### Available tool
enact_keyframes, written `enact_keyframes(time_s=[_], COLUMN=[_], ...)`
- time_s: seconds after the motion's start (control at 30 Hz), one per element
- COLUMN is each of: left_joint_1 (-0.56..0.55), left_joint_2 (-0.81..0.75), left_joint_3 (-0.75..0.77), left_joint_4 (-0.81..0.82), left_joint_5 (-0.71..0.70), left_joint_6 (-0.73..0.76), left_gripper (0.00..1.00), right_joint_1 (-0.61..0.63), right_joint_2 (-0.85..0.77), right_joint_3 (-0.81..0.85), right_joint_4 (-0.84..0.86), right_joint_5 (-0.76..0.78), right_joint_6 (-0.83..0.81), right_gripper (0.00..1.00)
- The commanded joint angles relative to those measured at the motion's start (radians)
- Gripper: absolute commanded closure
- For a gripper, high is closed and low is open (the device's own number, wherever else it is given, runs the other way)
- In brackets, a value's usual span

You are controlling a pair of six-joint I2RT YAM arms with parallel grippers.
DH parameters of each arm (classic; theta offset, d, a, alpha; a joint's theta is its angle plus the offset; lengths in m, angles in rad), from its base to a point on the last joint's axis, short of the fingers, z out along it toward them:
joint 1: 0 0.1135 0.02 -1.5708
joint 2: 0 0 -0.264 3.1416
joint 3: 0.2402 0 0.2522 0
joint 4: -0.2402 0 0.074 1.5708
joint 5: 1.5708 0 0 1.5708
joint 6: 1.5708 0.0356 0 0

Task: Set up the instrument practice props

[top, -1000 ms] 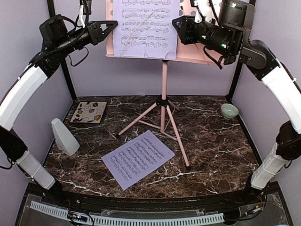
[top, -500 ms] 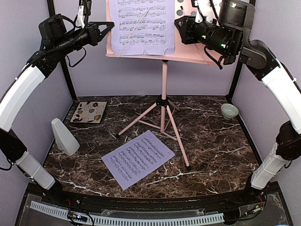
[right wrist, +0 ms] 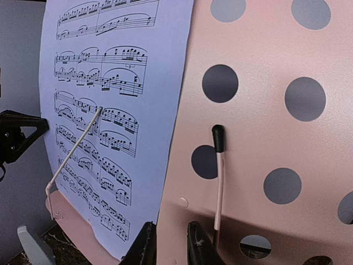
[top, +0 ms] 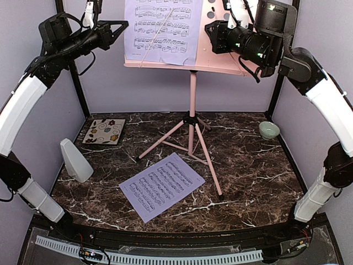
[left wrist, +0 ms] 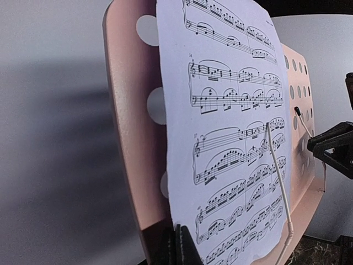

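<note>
The pink music stand [top: 192, 99] stands mid-table, its perforated plate [top: 220, 59] up at the top. One lavender sheet-music page [top: 160, 30] rests on the plate under a thin wire. My left gripper [top: 122, 26] is shut on that page's left edge [left wrist: 182, 221], at the plate's left edge [left wrist: 129, 110]. My right gripper [top: 208, 34] is at the plate's front, just right of the page. In the right wrist view its jaws [right wrist: 172, 243] stand a narrow gap apart with bare pink plate [right wrist: 259, 138] showing between them. Another page [top: 161, 186] lies flat on the table. The grey metronome [top: 75, 161] stands front left.
A floral tile [top: 103, 131] lies at the back left and a pale-green bowl [top: 268, 130] sits at the back right. The stand's tripod legs [top: 207, 160] spread over the middle of the marble tabletop. Lavender walls and black frame posts [top: 80, 94] close in the sides.
My left gripper closed on the page's left edge, then moved left and up, sliding the page leftward across the plate. The plate and the right gripper hardly moved.
</note>
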Motion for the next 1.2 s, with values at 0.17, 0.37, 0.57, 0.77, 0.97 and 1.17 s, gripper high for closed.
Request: enact_keyframes(time_s=[0.17, 0.37, 0.57, 0.77, 0.97, 1.17], left_joint_1=[0.003, 0.003, 0.003, 0.003, 0.002, 0.003], left_joint_2=[-0.042, -0.067, -0.063, -0.081, -0.127, -0.190], left_joint_3=[0.014, -0.020, -0.003, -0.023, -0.070, -0.145], left_joint_4=[-0.031, -0.048, -0.047, -0.042, -0.047, -0.081], left_joint_5=[-0.019, -0.049, -0.061, -0.073, -0.101, -0.150], left_joint_6=[0.037, 0.066, 0.080, 0.080, 0.071, 0.036], left_gripper=[1.00, 1.00, 1.00, 0.72, 0.45, 0.28], right_joint_1=[0.005, 0.006, 0.007, 0.010, 0.020, 0.031], right_joint_2=[-0.026, -0.028, -0.022, -0.023, -0.031, -0.041], right_joint_3=[-0.010, -0.012, -0.004, -0.002, -0.012, -0.016], right_joint_4=[0.032, 0.031, 0.026, 0.031, 0.060, 0.100], right_joint_5=[0.022, 0.017, 0.008, -0.005, -0.060, -0.153], right_joint_6=[0.006, 0.014, 0.016, 0.013, -0.008, -0.032], right_gripper=[0.80, 0.80, 0.80, 0.80, 0.74, 0.62])
